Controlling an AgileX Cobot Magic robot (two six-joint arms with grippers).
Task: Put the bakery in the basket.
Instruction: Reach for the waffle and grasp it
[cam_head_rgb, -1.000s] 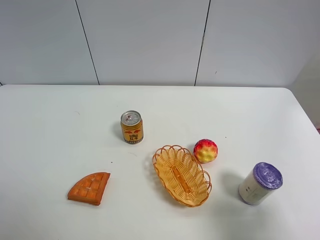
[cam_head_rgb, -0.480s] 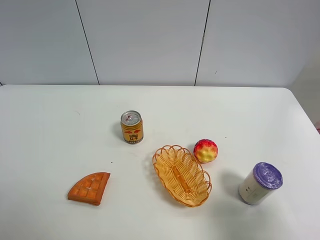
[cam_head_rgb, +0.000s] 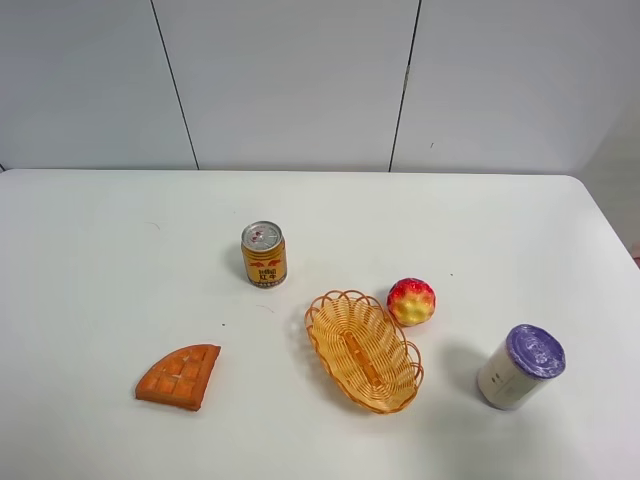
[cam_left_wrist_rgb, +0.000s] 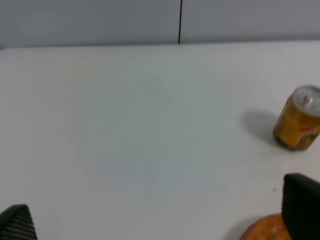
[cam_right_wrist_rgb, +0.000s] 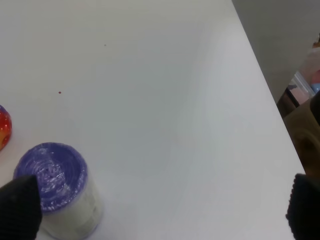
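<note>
The bakery, a flat orange-brown waffle wedge (cam_head_rgb: 180, 376), lies on the white table at the front left. Its edge shows in the left wrist view (cam_left_wrist_rgb: 262, 231), partly behind one finger. The oval wicker basket (cam_head_rgb: 363, 350) sits empty right of it, near the table's middle front. Neither gripper shows in the exterior high view. My left gripper (cam_left_wrist_rgb: 160, 220) is open and empty, with its fingertips (cam_left_wrist_rgb: 301, 210) wide apart above the table beside the waffle. My right gripper (cam_right_wrist_rgb: 160, 210) is open and empty, above the table's right part.
A gold drink can (cam_head_rgb: 264, 254) stands behind the waffle and shows in the left wrist view (cam_left_wrist_rgb: 299, 119). A red-yellow fruit (cam_head_rgb: 411, 301) touches the basket's far right rim. A white container with a purple lid (cam_head_rgb: 520, 366) stands front right, near my right gripper (cam_right_wrist_rgb: 57, 187). The table's right edge (cam_right_wrist_rgb: 272, 107) is close.
</note>
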